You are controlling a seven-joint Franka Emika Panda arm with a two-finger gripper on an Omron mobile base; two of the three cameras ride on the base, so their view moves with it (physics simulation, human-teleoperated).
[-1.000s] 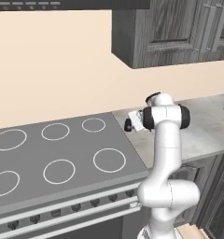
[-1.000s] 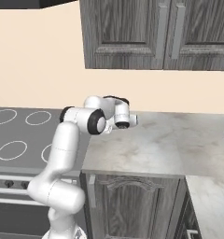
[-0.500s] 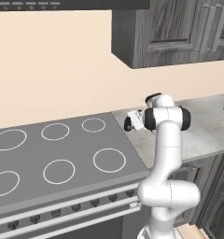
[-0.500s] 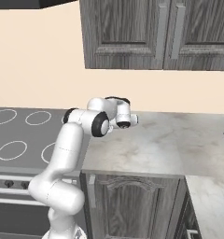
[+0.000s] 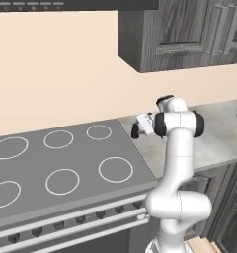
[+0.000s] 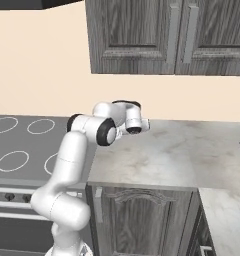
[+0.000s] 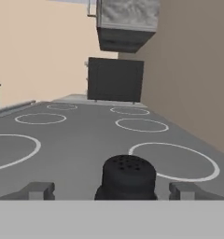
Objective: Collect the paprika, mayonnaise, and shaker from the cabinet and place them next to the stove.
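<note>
The shaker [image 7: 128,177], small, black and tapered with a perforated top, stands upright between my gripper's [image 7: 113,190] spread fingers [image 7: 37,190], with a gap on each side. My gripper [image 5: 137,130] is open and lies low and level at the rear right corner of the stove [image 5: 66,163], where the cooktop meets the marble counter [image 5: 214,143]. From the right base view the hand [image 6: 134,122] points left toward the stove [image 6: 22,145]. The grey cooktop [image 7: 86,135] with its white rings stretches ahead of the shaker. The paprika and the mayonnaise are out of view.
Dark panelled wall units [image 5: 189,29] with doors hang above the counter [image 6: 182,155]. Beyond the stove stands a black boxy toaster oven [image 7: 115,79] under a grey wall unit [image 7: 128,23]; I cannot tell whether that is the cabinet. The beige wall runs close behind.
The jaws have opened from shut, letting go of the shaker. The arm has hardly moved.
</note>
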